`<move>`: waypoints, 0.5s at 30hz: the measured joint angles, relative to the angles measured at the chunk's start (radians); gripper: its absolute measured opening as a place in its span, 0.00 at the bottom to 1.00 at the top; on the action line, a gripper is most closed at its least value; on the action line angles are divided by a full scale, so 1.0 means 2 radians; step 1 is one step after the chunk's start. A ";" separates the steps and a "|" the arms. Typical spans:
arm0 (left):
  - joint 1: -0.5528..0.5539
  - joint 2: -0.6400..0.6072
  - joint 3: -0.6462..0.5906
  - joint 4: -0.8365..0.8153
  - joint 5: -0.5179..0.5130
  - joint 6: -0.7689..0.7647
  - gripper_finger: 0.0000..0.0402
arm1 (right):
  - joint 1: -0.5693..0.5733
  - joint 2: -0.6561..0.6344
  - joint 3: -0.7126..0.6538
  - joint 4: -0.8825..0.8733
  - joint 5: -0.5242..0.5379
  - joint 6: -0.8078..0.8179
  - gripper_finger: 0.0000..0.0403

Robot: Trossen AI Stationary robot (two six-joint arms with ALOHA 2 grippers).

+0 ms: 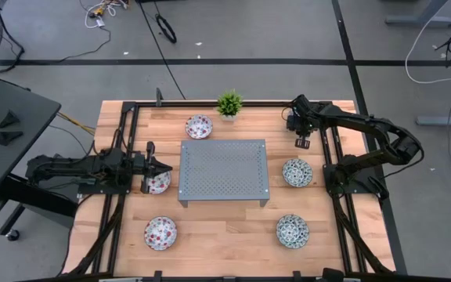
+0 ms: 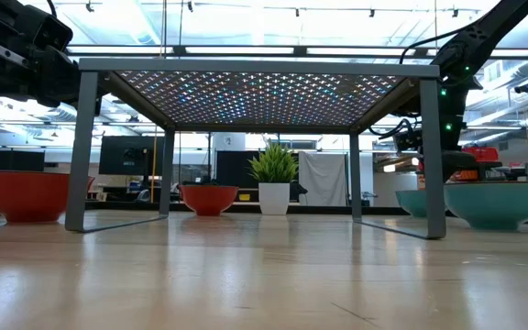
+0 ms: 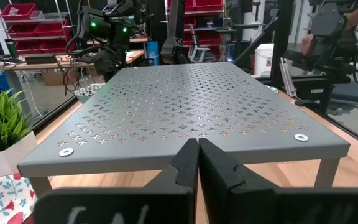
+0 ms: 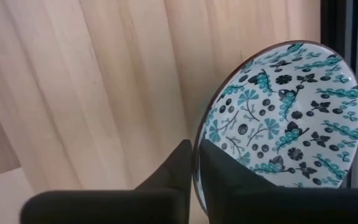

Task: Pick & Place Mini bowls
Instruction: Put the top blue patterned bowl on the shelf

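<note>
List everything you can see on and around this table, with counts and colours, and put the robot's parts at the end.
Red-spotted mini bowls: three, white with red, table's left half.
Blue-green mini bowls: two, white with teal, right of the rack.
Rack: one, grey perforated metal, table centre.
Potted plant: one, green, white pot, far edge.
Table: one, light wood.
Left claw: shut, empty, at the rack's left side.
Right claw: closing by a blue-green bowl's rim.
</note>
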 joint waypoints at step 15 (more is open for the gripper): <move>0.000 0.000 0.000 0.000 0.000 0.000 0.05 | 0.000 -0.001 0.001 0.000 0.002 0.000 0.00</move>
